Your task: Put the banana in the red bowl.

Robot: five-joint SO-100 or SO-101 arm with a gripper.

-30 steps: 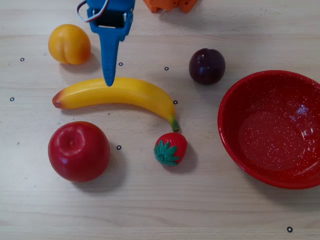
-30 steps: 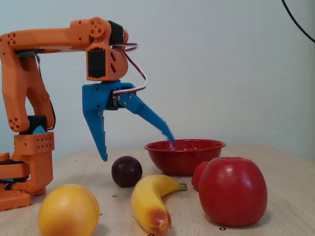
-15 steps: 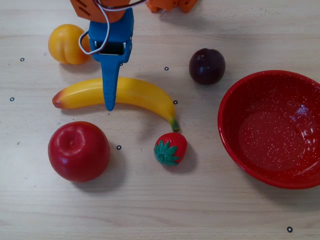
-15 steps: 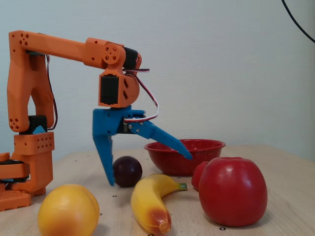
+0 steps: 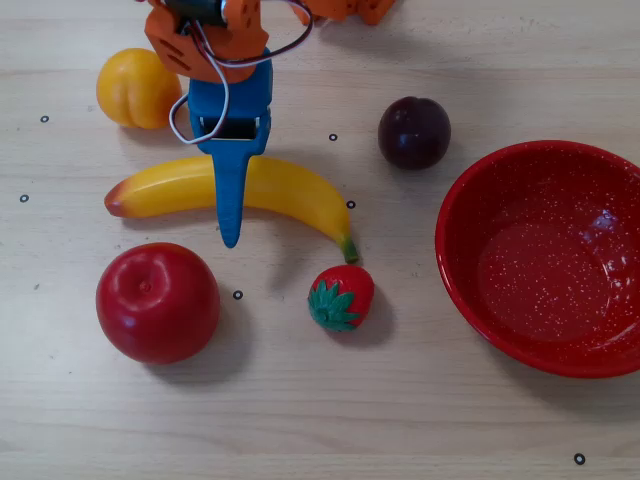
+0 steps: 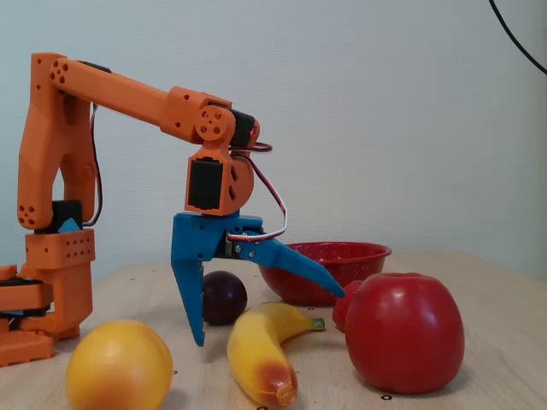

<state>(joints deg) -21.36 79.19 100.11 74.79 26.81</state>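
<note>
Nearest the fixed camera sit the peach (image 6: 120, 366) and the red apple (image 6: 404, 331), with the reddish tip of the banana (image 6: 261, 348) between them. The banana lies flat on the pale wooden worktop (image 5: 320, 400). In the overhead view it runs from its blunt orange-red end, left of the tool (image 5: 232, 238), across beneath the tool to its green stem at the lower right, just beside the strawberry (image 5: 341, 297).

The blue tool (image 6: 270, 320) stands open over the banana's middle, its jaws spread wide. In the fixed view one finger points almost straight down on the left side of the banana, its tip low near the worktop. The other finger slants out to the right over the fruit toward the apple. Whether either finger touches the banana cannot be told. From above, a single blue finger crosses the banana's body, its tip past the near edge of the fruit, above the apple (image 5: 158, 302) in the picture.

Behind the tool in the fixed view sits the dark plum (image 6: 224, 297), and beyond that, to the right, the red bowl (image 6: 342, 265). From above the plum (image 5: 414, 131) lies to the tool's right, and the red bowl (image 5: 470, 200) stands well apart at the right edge, with nothing in it. The peach (image 5: 138, 88) sits to the upper left, close beside the orange arm (image 5: 200, 35).
</note>
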